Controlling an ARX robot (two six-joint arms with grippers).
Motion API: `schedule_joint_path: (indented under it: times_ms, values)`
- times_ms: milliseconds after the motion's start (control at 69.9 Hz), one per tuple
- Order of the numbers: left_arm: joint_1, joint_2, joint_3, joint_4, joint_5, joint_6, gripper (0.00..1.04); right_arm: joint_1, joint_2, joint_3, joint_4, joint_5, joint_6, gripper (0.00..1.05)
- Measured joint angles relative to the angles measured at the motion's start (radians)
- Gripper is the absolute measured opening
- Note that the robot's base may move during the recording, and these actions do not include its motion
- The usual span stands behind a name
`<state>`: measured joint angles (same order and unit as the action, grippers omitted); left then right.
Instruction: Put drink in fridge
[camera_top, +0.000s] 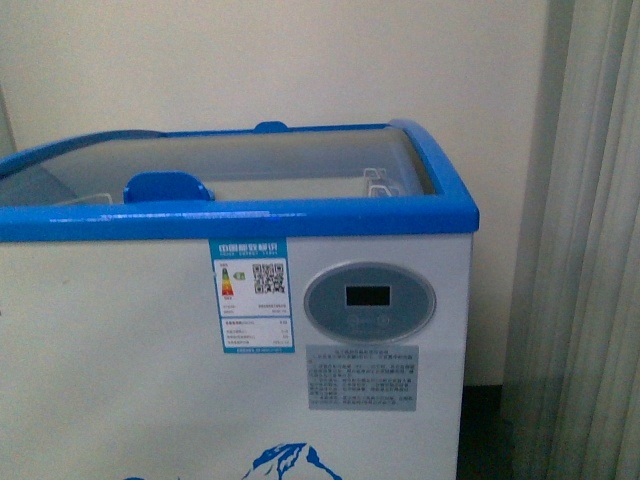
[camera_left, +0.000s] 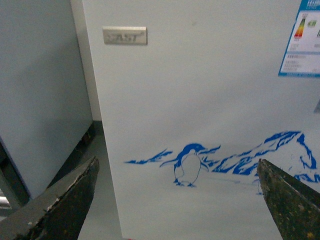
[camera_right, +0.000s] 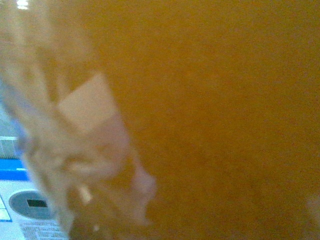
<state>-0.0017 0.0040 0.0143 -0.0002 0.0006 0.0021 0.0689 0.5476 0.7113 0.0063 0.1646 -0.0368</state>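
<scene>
The small plastic bottle of red drink (camera_right: 210, 110) is likely the orange blur at the right gripper, whose hold I cannot tell, the left gripper (camera_left: 177, 160) is wide open and empty, and the curved glass lid (camera_top: 300, 160) of the white blue-rimmed fridge (camera_top: 100, 340) likely must slide open next.

grey curtain (camera_top: 590, 250), plain white cabinet (camera_left: 40, 95)

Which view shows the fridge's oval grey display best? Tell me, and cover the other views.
The front view: the oval grey display faces the camera whole, dark screen included. The right wrist view catches part of it behind a blurred amber mass. The left wrist view misses it.
</scene>
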Motion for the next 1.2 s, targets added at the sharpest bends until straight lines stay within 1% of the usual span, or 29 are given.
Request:
schedule_joint_path:
  times_ms: [630,672,687,715,758,830,844,873,1002,1087,1202]
  values:
    - [0.000,0.000,0.000,0.000,-0.001,0.000,0.97,0.000,0.000,0.002,0.000,0.000,0.002,0.36]
    - [0.000,0.016,0.009,-0.027,-0.009,-0.020,0.97,0.000,0.000,0.002,0.000,0.000,0.002,0.36]
    - [0.000,0.040,0.030,-0.079,-0.010,-0.056,0.97,0.000,0.000,0.002,0.000,0.000,0.003,0.36]
    - [0.000,0.085,0.052,-0.114,-0.008,-0.088,0.97,0.000,0.000,0.002,0.000,0.000,0.002,0.36]
    - [0.003,0.172,0.079,-0.114,-0.007,-0.133,0.97,0.000,0.000,0.002,0.000,0.000,0.003,0.36]
    - [0.011,0.397,0.140,0.018,0.023,-0.158,0.97,0.000,0.000,0.002,0.000,0.000,0.003,0.36]
    - [0.016,0.464,0.160,0.073,0.039,-0.157,0.97,0.000,0.000,0.002,0.000,-0.002,0.003,0.36]
    - [0.029,0.590,0.206,0.183,0.079,-0.142,0.97,0.000,0.000,0.002,0.000,-0.004,0.003,0.36]
    - [0.068,0.913,0.376,0.443,0.161,-0.069,0.97,0.000,0.000,0.002,0.000,0.000,0.003,0.36]
    - [0.073,1.077,0.500,0.533,0.190,-0.001,0.97,-0.001,0.000,0.002,0.000,0.000,0.003,0.36]
    - [0.062,1.233,0.652,0.585,0.231,0.111,0.97,-0.001,0.000,0.002,0.000,0.000,0.003,0.36]
